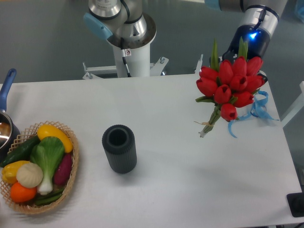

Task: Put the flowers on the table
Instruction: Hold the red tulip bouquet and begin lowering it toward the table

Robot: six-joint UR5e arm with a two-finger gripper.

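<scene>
- Red tulip buds on green stems and leaves, the bunch of flowers (227, 88), are hanging in the air above the far right part of the large white matte desk (190, 180), with the stem ends pointing down and left and a curly light-blue ribbon (256, 110) lying on the desk behind the bunch.
- The robot's hand (247, 59) is sitting behind the blooms, under a glowing blue light on the wrist; its fingers are hidden by the buds, so it is not possible to tell whether they are apart, together or clamped on the bunch, though the flowers seem to be carried by it.
- Judging from the tilt, the stem tips may reach the surface first and the bunch may pivot or roll when it is let go.
- The bunch is hovering near the right edge, so a release here is risking the flowers sliding over the side.
- The ribbon is lying well below the fingers.
- The ribbed black cylinder (119, 148) and the wicker basket of colourful vegetables (38, 171) are standing well apart to the left, posing little collision risk.
</scene>
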